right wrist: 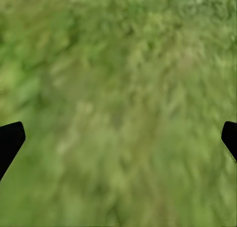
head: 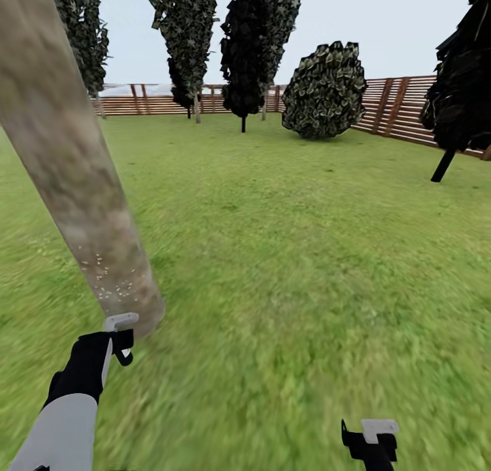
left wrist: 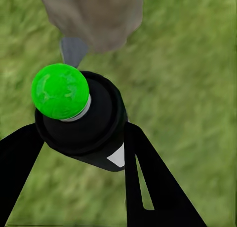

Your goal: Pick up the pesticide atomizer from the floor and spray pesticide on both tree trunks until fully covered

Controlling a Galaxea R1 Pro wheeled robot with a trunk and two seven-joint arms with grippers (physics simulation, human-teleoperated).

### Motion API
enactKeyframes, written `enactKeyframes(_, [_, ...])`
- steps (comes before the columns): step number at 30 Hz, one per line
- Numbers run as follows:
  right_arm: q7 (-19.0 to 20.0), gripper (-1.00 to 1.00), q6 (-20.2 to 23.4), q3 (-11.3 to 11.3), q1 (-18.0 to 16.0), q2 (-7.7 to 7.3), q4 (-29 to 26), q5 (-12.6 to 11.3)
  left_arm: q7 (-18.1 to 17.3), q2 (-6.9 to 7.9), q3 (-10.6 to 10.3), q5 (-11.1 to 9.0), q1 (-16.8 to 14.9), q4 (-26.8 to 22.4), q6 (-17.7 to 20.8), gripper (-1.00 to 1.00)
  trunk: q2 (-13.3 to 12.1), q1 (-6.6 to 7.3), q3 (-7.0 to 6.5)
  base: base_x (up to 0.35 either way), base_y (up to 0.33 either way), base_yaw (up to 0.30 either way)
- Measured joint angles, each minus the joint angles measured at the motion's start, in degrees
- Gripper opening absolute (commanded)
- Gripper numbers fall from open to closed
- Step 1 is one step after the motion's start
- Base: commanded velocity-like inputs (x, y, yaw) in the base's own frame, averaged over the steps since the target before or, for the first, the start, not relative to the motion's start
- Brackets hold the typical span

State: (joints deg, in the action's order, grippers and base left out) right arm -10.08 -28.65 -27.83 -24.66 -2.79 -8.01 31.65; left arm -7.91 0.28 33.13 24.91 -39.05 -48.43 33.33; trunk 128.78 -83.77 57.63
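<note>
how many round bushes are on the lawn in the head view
1. The round bush stands far off on the grass, near the wooden fence, right of the dark trees. Others may hide behind the near trunk.

- Flat, even daylight under a pale sky (head: 382, 27); no glare.
- Grass (head: 286, 362) smears into streaks near the camera.
- Fence (head: 402, 109) stays sharp.
- Both wrist views are soft, with blurred turf.

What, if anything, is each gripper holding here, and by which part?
The left gripper holds the dark spray bottle with a bright green cap, its fingers clamped on either side of the body below the cap. The right gripper is open over grass, holding nothing.
</note>
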Motion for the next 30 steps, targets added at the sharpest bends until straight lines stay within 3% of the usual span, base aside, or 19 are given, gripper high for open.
enactKeyframes(5, [0.0,1.0,0.0,0.0,0.0,0.01,0.0,0.0,0.0,0.0,0.0,0.0,0.0,0.0,0.0,-1.0,0.0,-0.01,0.0,0.009,-0.274,0.209])
enactKeyframes(17, [0.1,1.0,0.0,0.0,0.0,0.04,0.0,0.0,0.0,0.01,0.0,0.0,0.0,0.0,0.0,-1.0,0.0,0.01,0.0,0.097,-0.261,0.034])
enactKeyframes(30, [0.0,1.0,0.0,0.0,0.0,0.04,0.1,0.0,0.0,-0.06,0.0,0.0,0.0,0.1,0.0,-1.0,0.0,0.02,0.0,0.239,-0.194,0.267])
